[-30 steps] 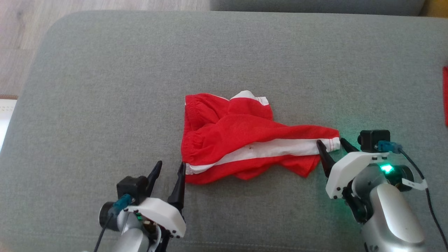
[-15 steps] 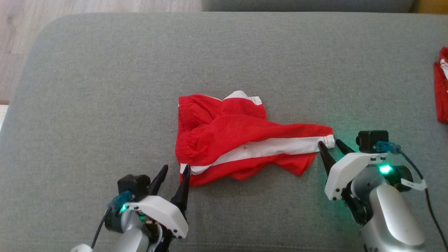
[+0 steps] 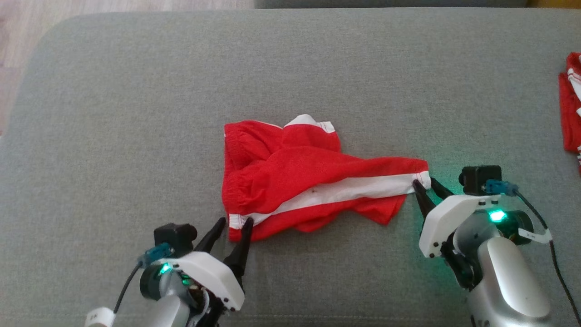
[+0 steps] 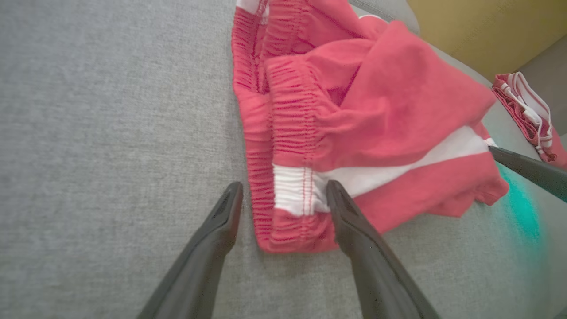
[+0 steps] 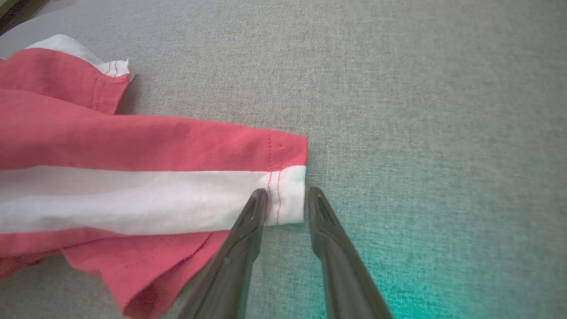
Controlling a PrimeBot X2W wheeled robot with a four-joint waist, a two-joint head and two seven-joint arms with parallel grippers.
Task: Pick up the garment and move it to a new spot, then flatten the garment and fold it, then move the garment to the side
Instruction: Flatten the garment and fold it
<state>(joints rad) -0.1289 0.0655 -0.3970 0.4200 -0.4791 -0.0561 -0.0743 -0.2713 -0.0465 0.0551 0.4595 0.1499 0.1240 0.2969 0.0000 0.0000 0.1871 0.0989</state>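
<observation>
The red garment is lying rumpled near the middle of the grey cushion, neither flat nor folded, with its white stripe running from the waistband corner at about 7 o'clock to a leg hem at about 3 o'clock. A gripper is waiting at each end of that stripe. That fits either taking hold to carry the garment or taking hold to draw it out flat, and the pictures are not settling which. In both cases a good grasp seems to mean biting deep past the stitched edge instead of nipping the very tip, and getting one finger properly under the cloth so that it is not just pressing the fabric into the soft cushion. The two ends should also be held evenly, so the stripe is not twisting between them. The left gripper is standing wide open, its fingers straddling the gathered waistband where the stripe ends and gripping nothing. The right gripper is showing a much narrower gap. The white hem corner is sitting between its tips, one finger is lying over the cloth, and no firm pinch is showing. Another red and white cloth is lying well apart at 3 o'clock.
</observation>
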